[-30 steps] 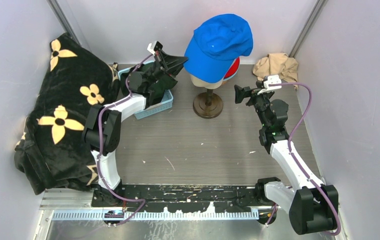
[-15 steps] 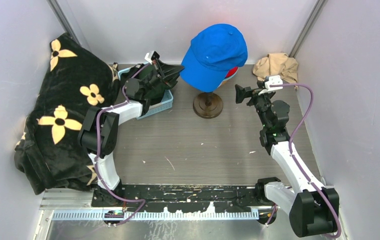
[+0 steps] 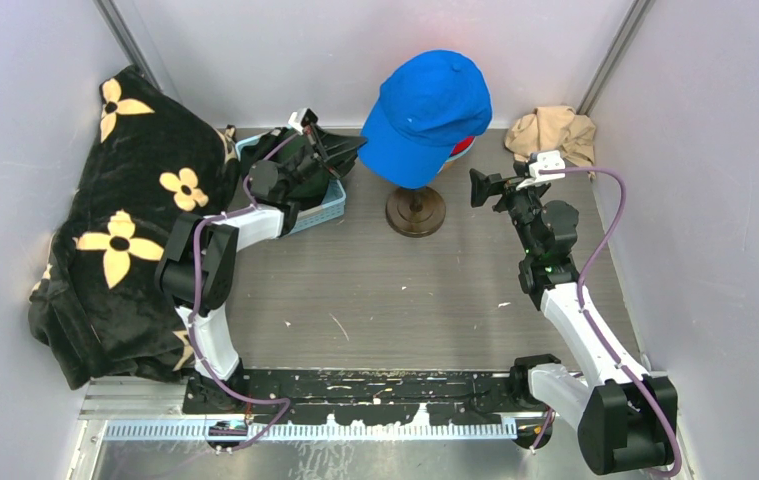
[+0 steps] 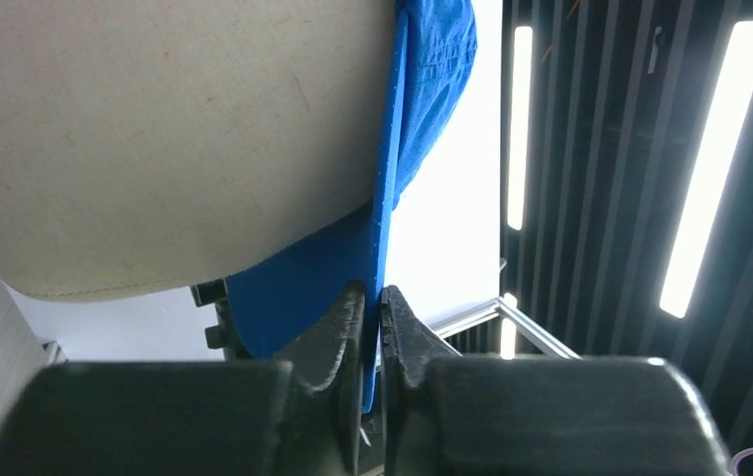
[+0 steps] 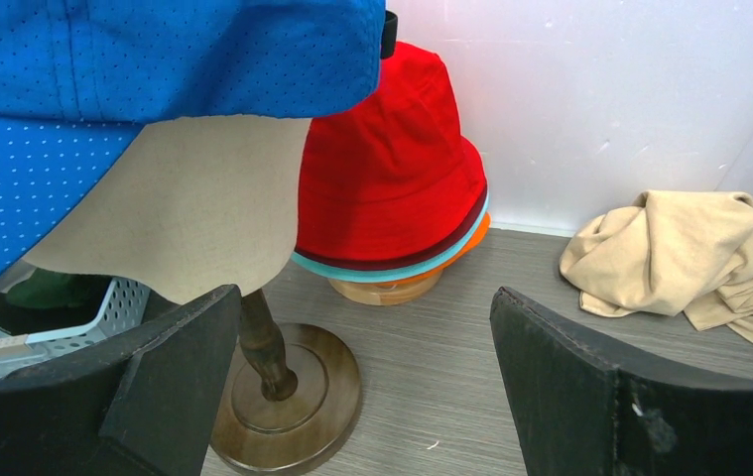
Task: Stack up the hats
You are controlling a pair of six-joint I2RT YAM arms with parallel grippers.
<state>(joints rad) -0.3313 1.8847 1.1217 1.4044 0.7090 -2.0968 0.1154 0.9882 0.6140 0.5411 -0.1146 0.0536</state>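
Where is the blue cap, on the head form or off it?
On it: the blue cap drapes over the head form, whose lower side shows bare, and the left gripper is shut on its brim.

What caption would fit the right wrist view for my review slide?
Open right gripper faces the head form under the blue cap; red bucket hat behind, beige rag at right.

The blue baseball cap [image 3: 427,110] is at twelve o'clock on the table, draped at a tilt over the cream head form [image 5: 184,208]. Its brim points toward eight o'clock and is pinched in the left tool [image 4: 372,297]. At its one o'clock, the red bucket hat [image 5: 387,169] tops a stack, with only the brim edges of the teal bucket hat [image 5: 382,273] and the orange bucket hat [image 5: 466,243] showing beneath.
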